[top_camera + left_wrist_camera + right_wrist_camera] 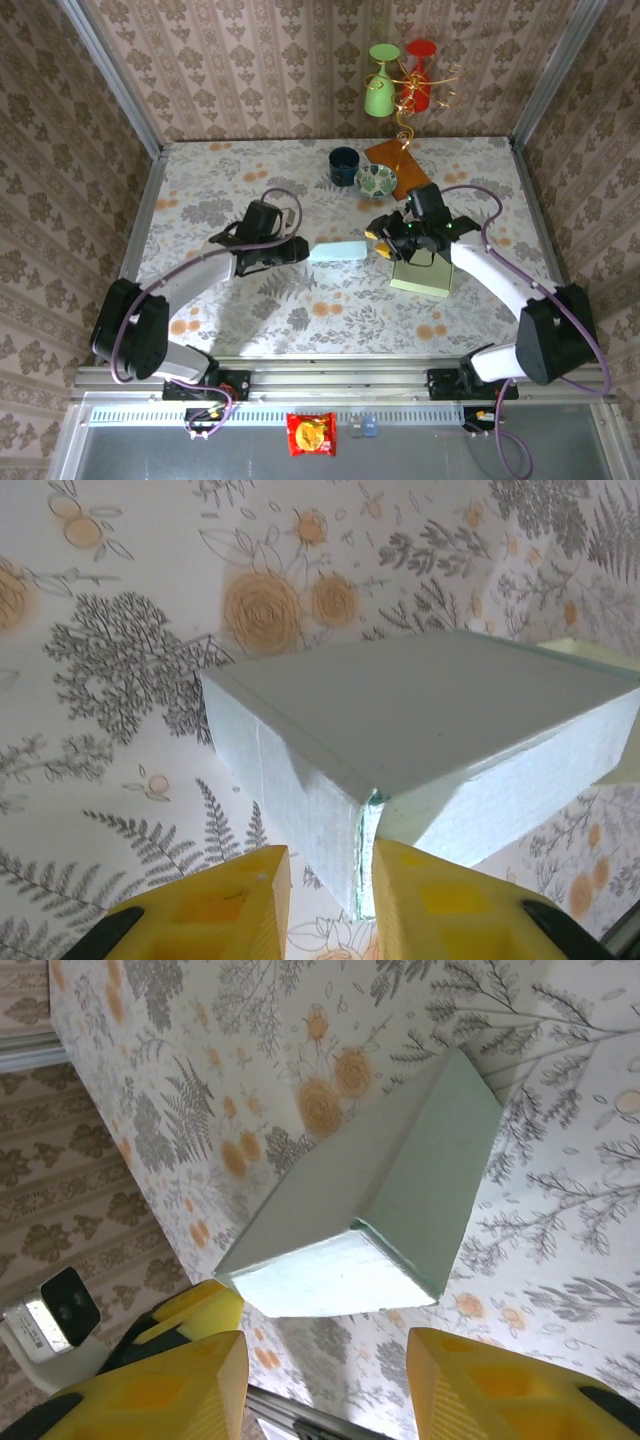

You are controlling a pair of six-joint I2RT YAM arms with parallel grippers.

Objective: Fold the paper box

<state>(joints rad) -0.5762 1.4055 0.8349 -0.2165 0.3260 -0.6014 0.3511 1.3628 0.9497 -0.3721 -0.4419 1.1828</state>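
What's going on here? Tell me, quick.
The robot is folding a pale blue paper box. The left pincer pinches one end of it. The right pincer stands open at the other end, apparently not touching. A flat pale green piece lies close by the right pincer.

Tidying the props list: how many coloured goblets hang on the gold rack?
2. A green goblet hangs on the left of the gold rack, a red goblet on its right; another could hide behind them.

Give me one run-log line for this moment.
paper box: looks closed up, lies between the grippers | left gripper: jaws straddle a box corner, grip unclear | right gripper: open, short of the box
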